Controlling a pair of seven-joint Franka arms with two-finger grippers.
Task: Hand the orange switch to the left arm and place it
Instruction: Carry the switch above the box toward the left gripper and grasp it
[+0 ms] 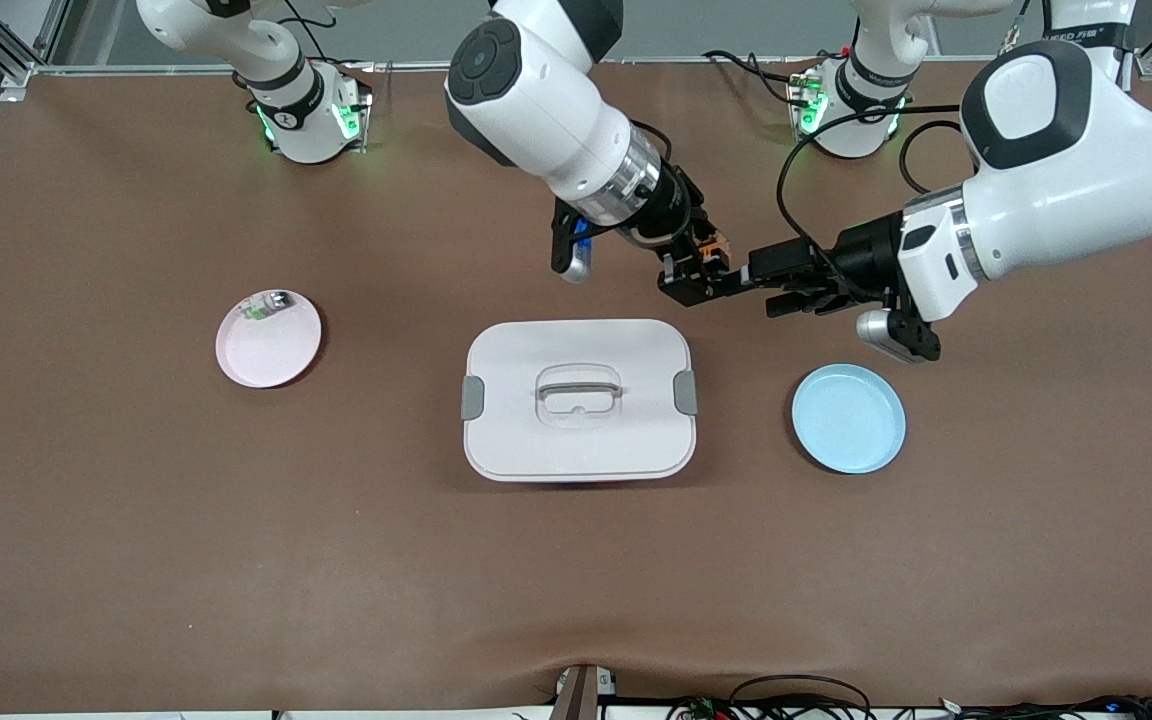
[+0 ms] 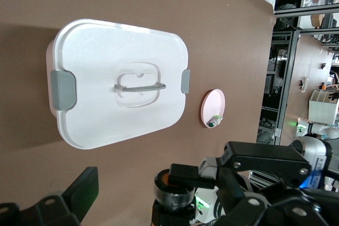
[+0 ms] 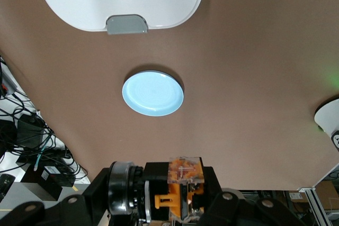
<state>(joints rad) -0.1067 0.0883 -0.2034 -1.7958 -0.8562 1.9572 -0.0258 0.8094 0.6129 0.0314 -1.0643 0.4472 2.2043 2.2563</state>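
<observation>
The orange switch, a small black cylinder with an orange cap, is in the air with my right gripper shut on it. They hang over bare table beside the white box, at its corner toward the left arm's end. My left gripper is open and meets the switch tip to tip with the right one. In the left wrist view the switch faces me with its orange cap, and one open finger stands apart from it. The right wrist view shows the switch clamped in my right gripper.
The latched box sits mid-table. A blue plate lies beside it toward the left arm's end. A pink plate toward the right arm's end carries a green-and-silver component. Cables run along the table's front edge.
</observation>
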